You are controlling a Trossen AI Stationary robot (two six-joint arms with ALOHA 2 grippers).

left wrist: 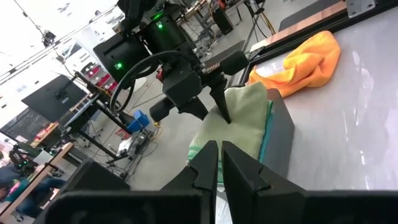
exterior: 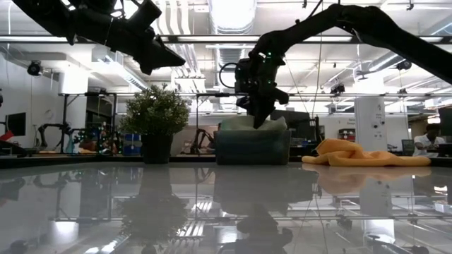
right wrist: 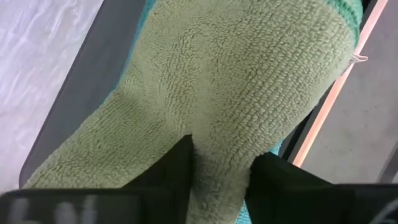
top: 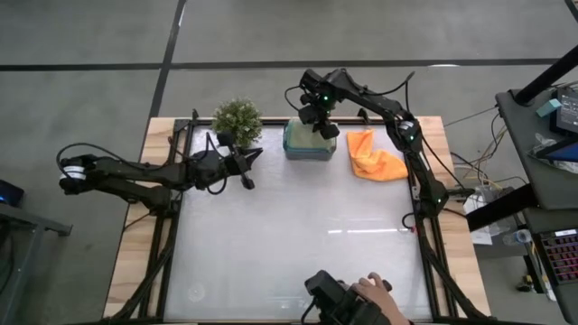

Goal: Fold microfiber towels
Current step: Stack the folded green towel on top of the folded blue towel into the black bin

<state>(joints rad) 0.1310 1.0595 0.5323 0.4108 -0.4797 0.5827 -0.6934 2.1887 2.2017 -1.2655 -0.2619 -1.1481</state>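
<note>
In the high view the right pincer (top: pixel 323 126) sits at upper centre of the frame, directly over the grey bin (top: pixel 310 152), which stands at the far edge of the surface (top: pixel 298 244). Its two dark fingers (right wrist: pixel 177 171) stand slightly apart and press down into the light green towel (right wrist: pixel 236 93) that lies on top of the stack in the bin, a ridge of green pile rising between them; a teal-blue towel (right wrist: pixel 283 146) peeps out from beneath at the bin's edge. In the low view the same pincer hangs at centre frame with its tips just meeting the cloth at the bin's rim. The orange towel (top: pixel 375 155) lies crumpled on the surface just to the right of the bin, apart from the pincer. The left pincer (top: pixel 246 170) hovers in the upper left part of the high frame, beside the potted plant (top: pixel 237 120), fingers together and holding nothing, pointing toward the bin. At the bottom edge of the high frame, a person's hand (top: pixel 370 293) rests on a dark device.
</note>
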